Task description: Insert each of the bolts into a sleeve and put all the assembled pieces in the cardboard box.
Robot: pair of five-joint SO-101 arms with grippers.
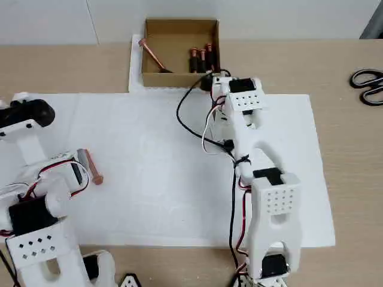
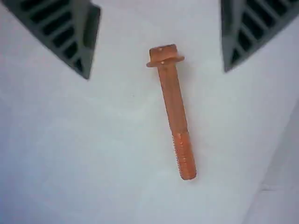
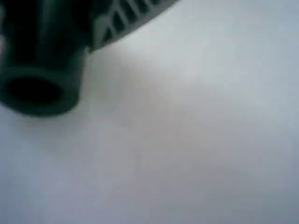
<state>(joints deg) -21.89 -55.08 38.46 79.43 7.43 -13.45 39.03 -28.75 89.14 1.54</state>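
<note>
The wooden tabletop (image 1: pixel 347 137) carries a wide white sheet (image 1: pixel 149 179) that covers most of its middle. The right arm (image 1: pixel 263 173) stretches from the near edge across the sheet toward the far side, and the left arm (image 1: pixel 36 203) stands folded at the near left corner.

The cardboard box (image 1: pixel 179 25) sits at the far edge, just beyond the sheet. Inside it, three dark pieces with copper-coloured heads (image 1: pixel 202 60) stand together against the right wall, and one long copper piece (image 1: pixel 152 54) leans across the left side. A pair of scissors (image 1: pixel 368 85) lies on the bare tabletop at the far right, well apart from everything else.

The right tool (image 1: pixel 210 79) hovers over the far edge of the sheet, just beside the box's near wall. It is clenched on a dark sleeve (image 3: pixel 39 79), whose open end faces the wrist camera; one ribbed finger (image 3: pixel 126 18) lies against it and the other is hidden.

The left tool (image 2: pixel 156 67) hangs released over the left part of the sheet, its two dark fingers wide apart. A bolt (image 2: pixel 173 112) lies flat on the sheet between them, touching neither, its flanged head nearest the fingertips.
</note>
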